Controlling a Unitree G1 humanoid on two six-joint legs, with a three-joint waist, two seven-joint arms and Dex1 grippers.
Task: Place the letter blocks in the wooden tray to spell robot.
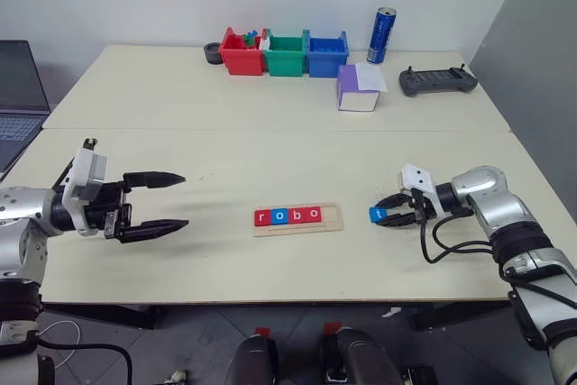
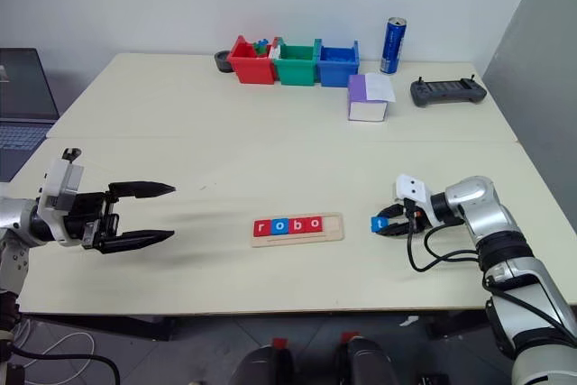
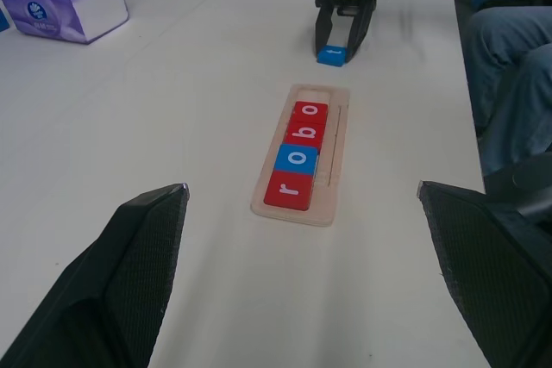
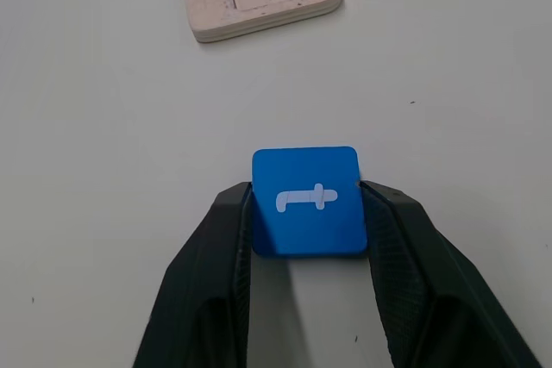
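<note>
Cream table (image 1: pixel 270 142): right gripper (image 4: pixel 306 213) pinching blue "t" block (image 4: pixel 306 202).

The letter blocks (image 1: pixel 288 215) read "robo"; the blue block (image 4: pixel 307 201) reads "t".

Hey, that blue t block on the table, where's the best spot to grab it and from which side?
Pinch the blue t block across its two opposite flat side edges, approaching low from the right gripper side: it lies flat, thin, letter up, with bare table around it.
</note>
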